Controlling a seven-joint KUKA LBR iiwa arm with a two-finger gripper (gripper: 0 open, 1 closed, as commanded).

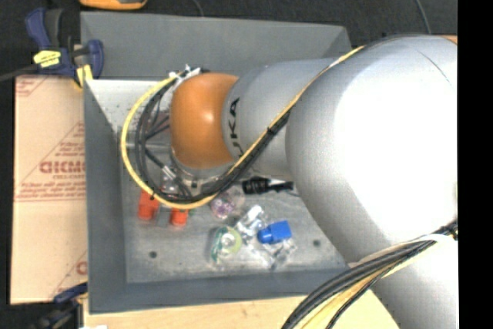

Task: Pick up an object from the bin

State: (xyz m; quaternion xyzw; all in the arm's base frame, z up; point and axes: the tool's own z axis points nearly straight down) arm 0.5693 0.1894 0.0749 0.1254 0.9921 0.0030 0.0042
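Several small things, a blue block [275, 233] and a green-white ring [224, 243] among them, are heaped at 5 o'clock from the pincer [171, 193], near the bin's [104, 243] 6 o'clock wall; whether the pincer is apart cannot be told.

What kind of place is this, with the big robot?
Probably a robot test lab. A big grey robot arm reaches into a grey metal bin holding small loose things, like a blue block and clear plastic bits.

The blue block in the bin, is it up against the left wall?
No, the blue block lies toward the right side of the bin, among clear plastic pieces.
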